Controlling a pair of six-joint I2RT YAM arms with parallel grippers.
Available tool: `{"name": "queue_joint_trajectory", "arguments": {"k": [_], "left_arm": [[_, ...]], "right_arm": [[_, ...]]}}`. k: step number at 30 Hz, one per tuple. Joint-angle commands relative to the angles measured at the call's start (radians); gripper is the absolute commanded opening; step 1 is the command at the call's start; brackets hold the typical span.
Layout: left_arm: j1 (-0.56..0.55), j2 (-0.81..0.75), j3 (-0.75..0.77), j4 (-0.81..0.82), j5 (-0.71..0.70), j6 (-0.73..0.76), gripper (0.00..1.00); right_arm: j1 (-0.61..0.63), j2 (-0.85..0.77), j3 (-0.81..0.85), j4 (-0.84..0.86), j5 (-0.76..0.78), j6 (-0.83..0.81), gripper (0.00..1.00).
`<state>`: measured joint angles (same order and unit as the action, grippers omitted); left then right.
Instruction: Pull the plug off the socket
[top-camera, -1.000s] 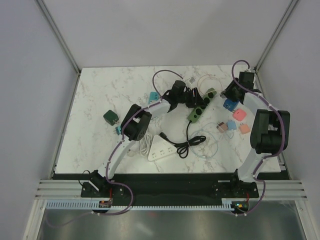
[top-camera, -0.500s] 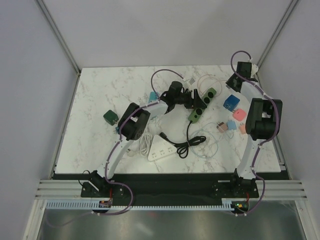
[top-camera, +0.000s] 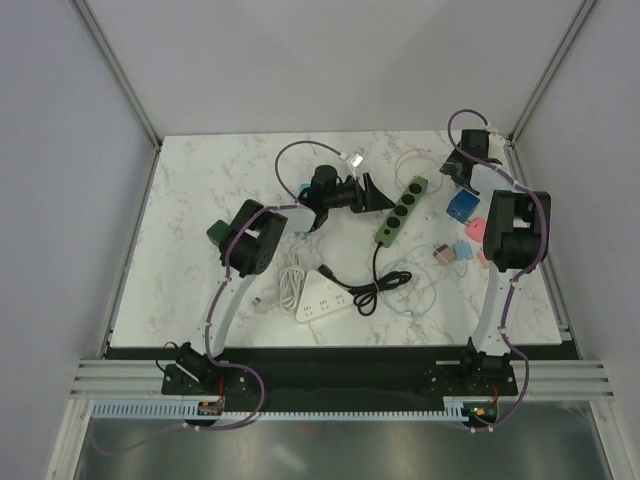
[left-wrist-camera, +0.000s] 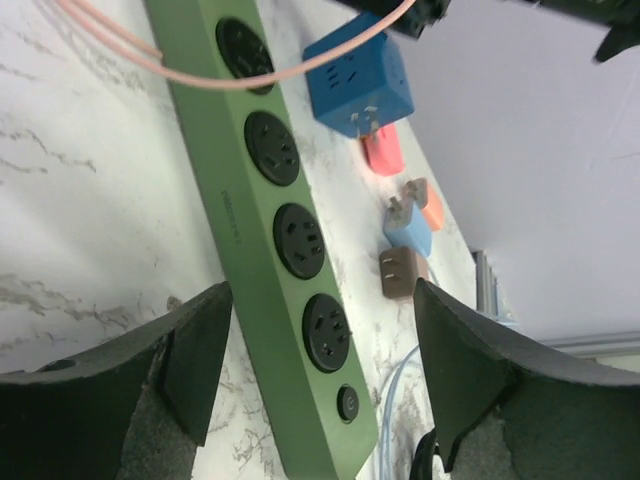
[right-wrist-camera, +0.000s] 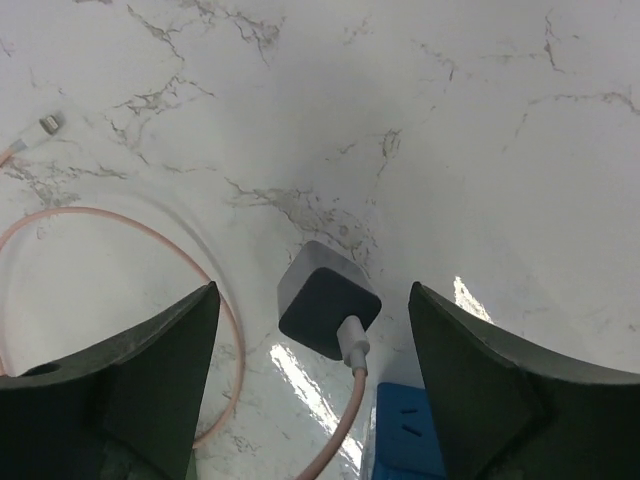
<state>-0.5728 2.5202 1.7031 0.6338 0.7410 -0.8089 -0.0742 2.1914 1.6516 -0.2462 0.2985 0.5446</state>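
While your left end effector (left-wrist-camera: 318, 330) and right end effector (right-wrist-camera: 312, 330) stand apart, the pink cable (left-wrist-camera: 240, 84) crosses the green strip (left-wrist-camera: 235, 230). It could snag.

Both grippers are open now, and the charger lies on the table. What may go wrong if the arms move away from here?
1. The pink cable crosses the far end of the green power strip. The open left gripper is close to the strip and may snag the cable and drag it.
2. The dark charger lies below the open right gripper, beside the blue adapter. A low sweep may knock either one.
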Motion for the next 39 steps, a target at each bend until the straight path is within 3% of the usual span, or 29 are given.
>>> {"name": "queue_joint_trajectory", "arguments": {"k": [1, 4, 9, 13, 17, 22, 26, 33, 35, 39], "left_arm": [[-0.004, -0.063, -0.002, 0.173, 0.044, -0.094, 0.81], [-0.002, -0.087, -0.026, 0.172, 0.035, -0.09, 0.83], [0.011, -0.248, -0.175, 0.15, 0.025, -0.053, 0.86], [0.013, -0.397, -0.276, -0.038, -0.072, 0.011, 0.86], [0.011, -0.527, -0.423, -0.094, -0.12, -0.001, 0.86], [0.002, -0.751, -0.636, -0.123, -0.173, -0.012, 0.86], [-0.01, -0.909, -0.782, -0.174, -0.204, -0.007, 0.86], [-0.076, -1.176, -1.06, -0.149, -0.236, -0.012, 0.85], [-0.079, -1.247, -1.158, -0.096, -0.218, -0.053, 0.85], [-0.079, -1.35, -1.356, 0.163, -0.152, -0.15, 0.86]], "right_arm": [[0.005, -0.042, 0.025, -0.019, 0.053, -0.046, 0.85], [0.004, -0.085, 0.028, -0.089, 0.096, -0.057, 0.98], [0.005, -0.249, -0.036, -0.176, 0.16, -0.057, 0.98], [0.005, -0.378, -0.094, -0.252, 0.209, -0.057, 0.98], [0.005, -0.484, -0.144, -0.33, 0.238, -0.043, 0.98], [0.03, -0.657, -0.258, -0.352, 0.078, -0.047, 0.98], [0.167, -0.835, -0.488, -0.266, -0.105, -0.049, 0.98], [0.414, -1.194, -0.869, -0.027, -0.235, 0.101, 0.98], [0.479, -1.252, -0.982, 0.03, -0.268, 0.176, 0.98], [0.542, -1.404, -1.167, 0.232, -0.372, 0.29, 0.98]]}}
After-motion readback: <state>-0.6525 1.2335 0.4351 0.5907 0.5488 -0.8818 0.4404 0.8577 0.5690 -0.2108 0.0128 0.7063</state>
